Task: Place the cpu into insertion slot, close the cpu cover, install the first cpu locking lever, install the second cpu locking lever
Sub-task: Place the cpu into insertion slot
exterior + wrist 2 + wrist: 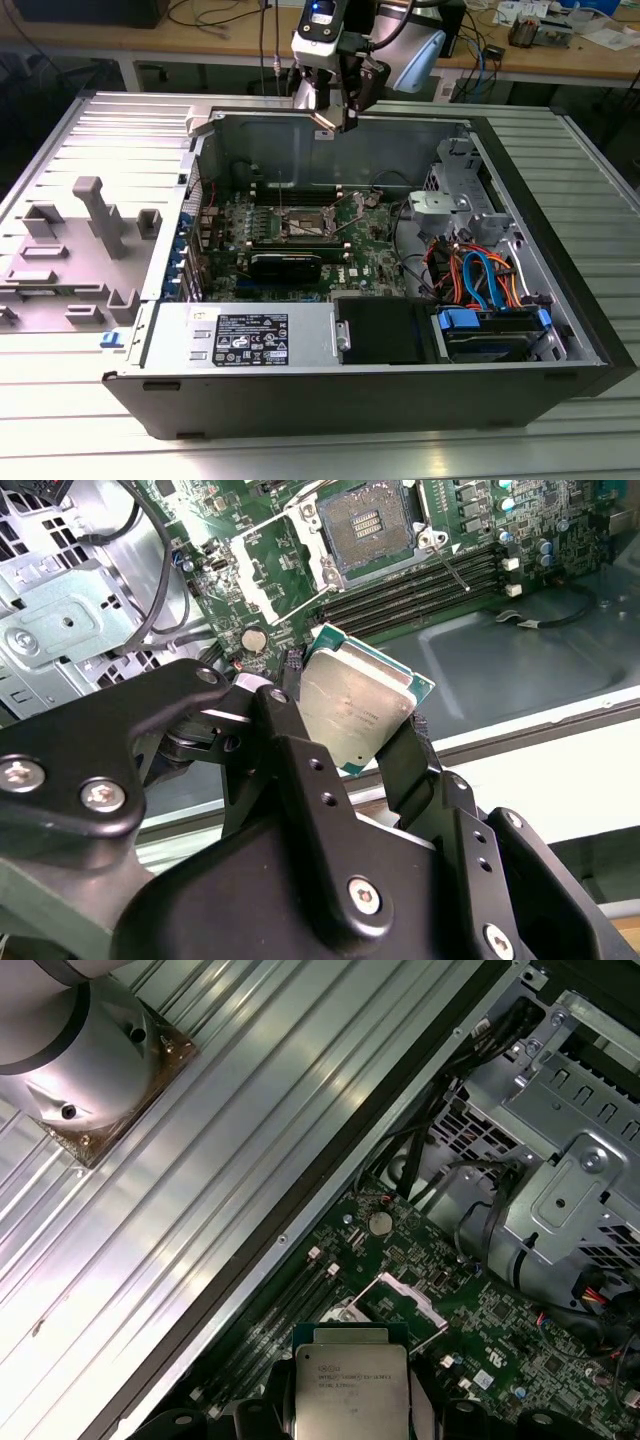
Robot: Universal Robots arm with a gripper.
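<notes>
Cpu [358, 702] in end effector [352, 718], lower edge hidden; insertion slot [365, 525] cropped

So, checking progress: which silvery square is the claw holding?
The cpu, solid-topped with a green edge, gripped in the claw; the cover is a cut-out frame open beside the slot.

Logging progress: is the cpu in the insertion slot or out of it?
Out. The tool grips the cpu by its edges; the insertion slot lies bare, the cpu cover swung open beside it.
</notes>
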